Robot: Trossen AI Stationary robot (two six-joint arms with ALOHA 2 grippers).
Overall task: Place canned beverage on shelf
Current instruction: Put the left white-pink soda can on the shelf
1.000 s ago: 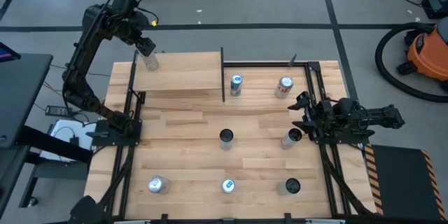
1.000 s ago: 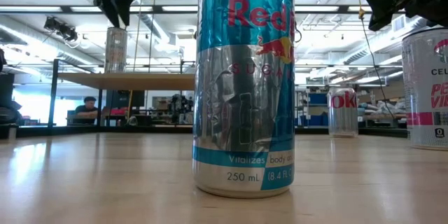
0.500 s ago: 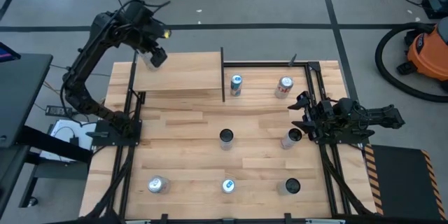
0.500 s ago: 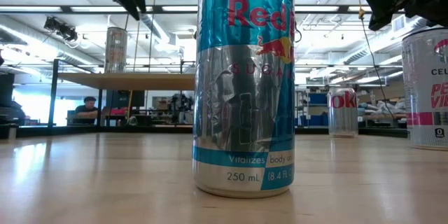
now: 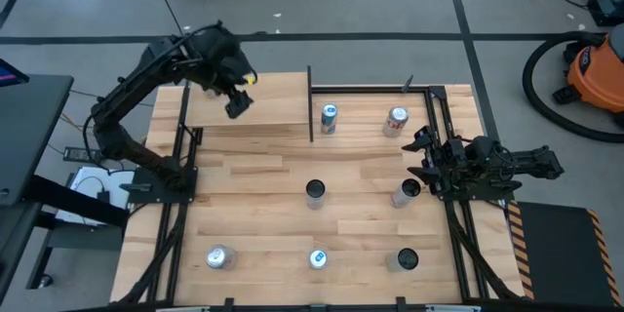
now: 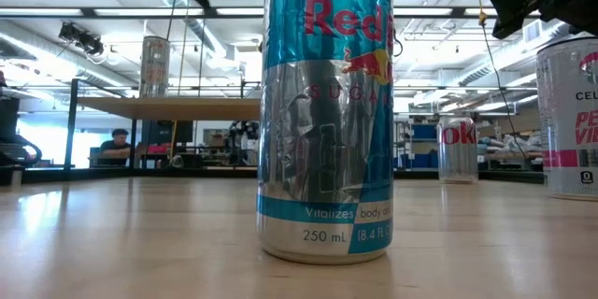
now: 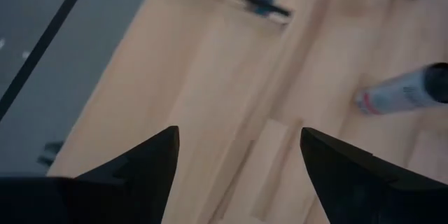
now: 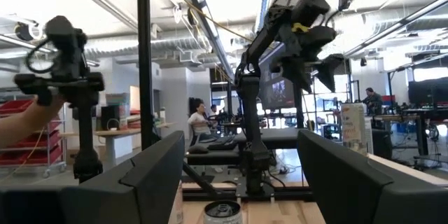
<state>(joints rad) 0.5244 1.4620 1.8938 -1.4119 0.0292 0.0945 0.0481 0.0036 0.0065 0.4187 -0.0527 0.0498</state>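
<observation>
While above shelf (image 5: 255,100):
Left gripper (image 5: 237,105): fingers apart, empty.
Can (image 6: 154,66): upright on shelf.
Right gripper (image 5: 421,163): parted, empty, beside table can (image 5: 407,192).

Overhead layout. The shelf (image 5: 255,100) occupies the far-left corner of the surface (image 5: 253,205); a can (image 6: 155,66) stands on it near its left end. The left gripper (image 5: 237,104) hangs above the shelf, fingers apart. Along the far edge, right of the shelf, stand two cans (image 5: 329,118) (image 5: 396,122). At mid-depth stand a centre can (image 5: 314,190) and a right-hand can (image 5: 407,192), the latter just beside the right gripper (image 5: 421,166) at the right edge. Three cans (image 5: 217,257) (image 5: 318,258) (image 5: 407,259) line the near edge.
</observation>
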